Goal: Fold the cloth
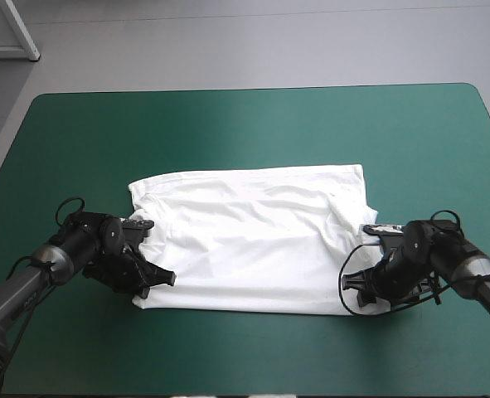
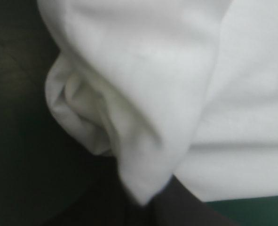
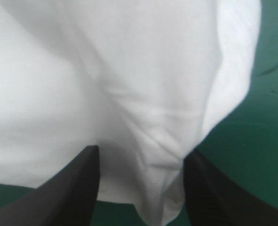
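Left pincer (image 1: 156, 279) and right pincer (image 3: 141, 155) low at T-shirt (image 1: 253, 240) near corners.
Your right one stands wide astride the cloth edge; the left is nearly shut on the cloth.

T-shirt (image 2: 186, 70): blurred in the left wrist view, outline cut off, its hanging fold covering most of the left gripper (image 2: 153, 202), so only part of the black fingers (image 2: 186, 212) shows. Right wrist view: T-shirt beyond the right gripper (image 3: 141, 153) cut off, layers indistinct.

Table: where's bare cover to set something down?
Free: the wide far strip of teal-green cover beyond the T-shirt; the near strip at the front edge. Crowded: the T-shirt's near corners, at the left end effector and right end effector.
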